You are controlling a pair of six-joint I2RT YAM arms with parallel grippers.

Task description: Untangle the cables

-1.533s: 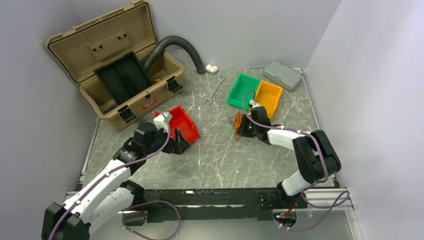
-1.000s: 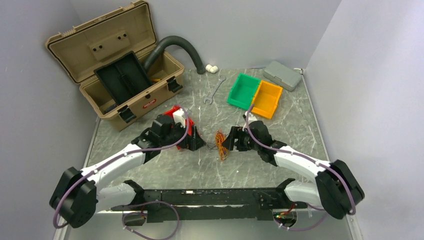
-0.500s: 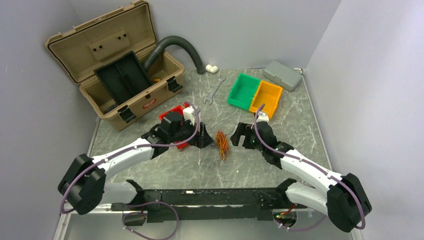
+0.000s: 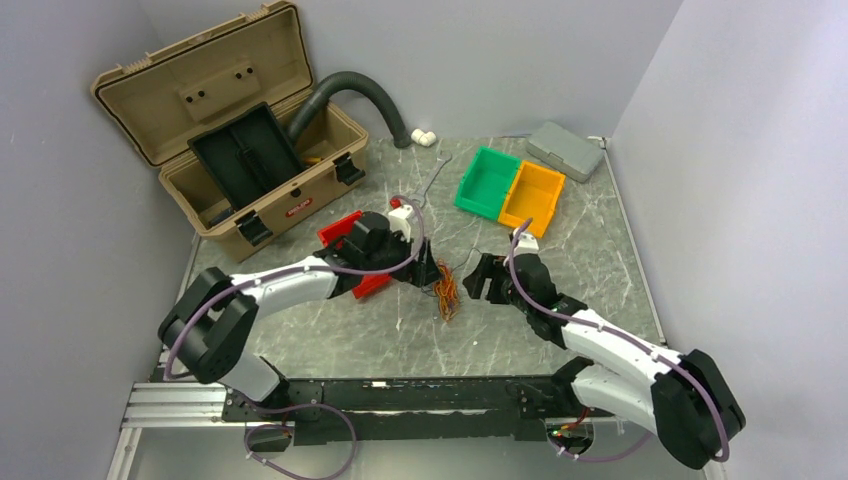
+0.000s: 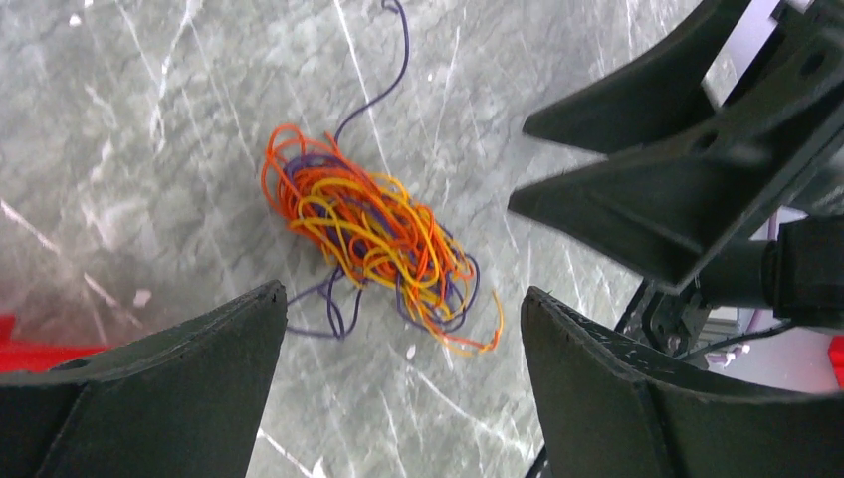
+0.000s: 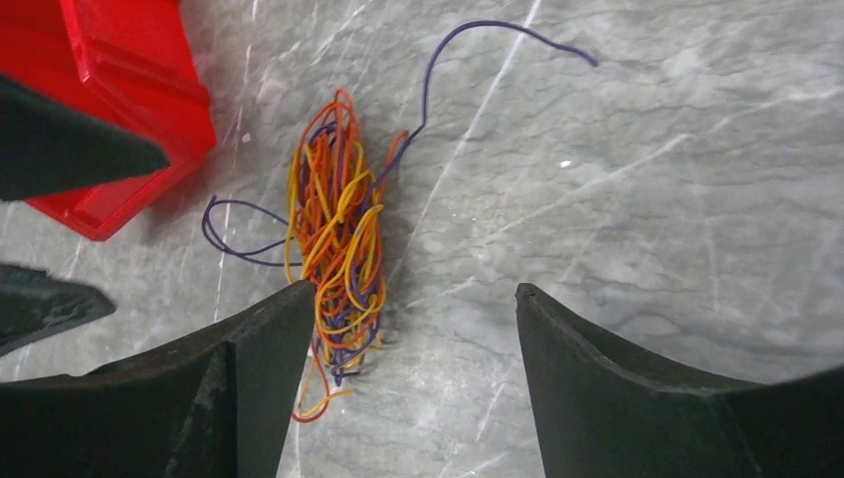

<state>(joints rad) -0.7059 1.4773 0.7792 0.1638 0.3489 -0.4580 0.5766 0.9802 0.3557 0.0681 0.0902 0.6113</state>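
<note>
Orange, yellow and purple cables (image 4: 446,290) are lying in a small tangle on the marbled table (image 4: 400,335) in the top view, midway between the two arms. The left claw (image 4: 425,270) is hovering just beside the tangle on its left, partly covering a red bin (image 4: 340,228), and the right claw (image 4: 478,280) is hovering just to its right. Green (image 4: 485,180) and orange (image 4: 535,195) bins are sitting side by side at the back.

From the left wrist, the cables (image 5: 368,234) are resting flat on the stone, one purple strand trailing away. The left claw (image 5: 400,299) is standing wide apart, gripping nothing, and the right claw (image 5: 637,149) is showing opposite (also spread).

From the right wrist, the cables (image 6: 338,249) are stretching in a narrow bundle beside the red bin (image 6: 129,110). The right claw (image 6: 413,294) is gaping apart, holding nothing.
</note>
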